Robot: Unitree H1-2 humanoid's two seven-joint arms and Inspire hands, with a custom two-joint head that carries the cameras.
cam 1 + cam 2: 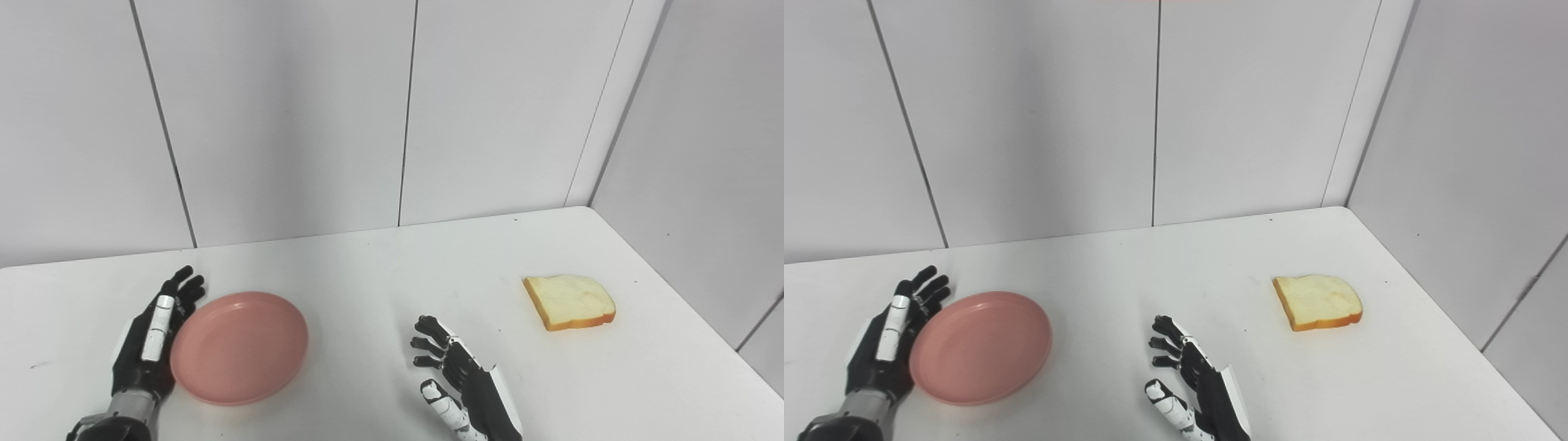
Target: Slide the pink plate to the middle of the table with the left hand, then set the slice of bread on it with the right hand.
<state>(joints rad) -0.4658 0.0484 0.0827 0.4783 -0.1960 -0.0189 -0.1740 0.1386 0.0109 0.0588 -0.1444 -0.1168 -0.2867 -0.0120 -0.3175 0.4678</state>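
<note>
The pink plate (pixel 240 346) lies flat on the white table (pixel 392 263) at the left front. My left hand (pixel 153 337) is open, its fingers stretched out along the plate's left rim, touching or very near it. The slice of bread (pixel 569 301) lies flat at the right of the table. My right hand (pixel 456 380) is open and empty near the front middle, to the right of the plate and well left of the bread.
Grey wall panels stand behind the table and along its right side. The table's right edge (pixel 686 294) runs close to the bread.
</note>
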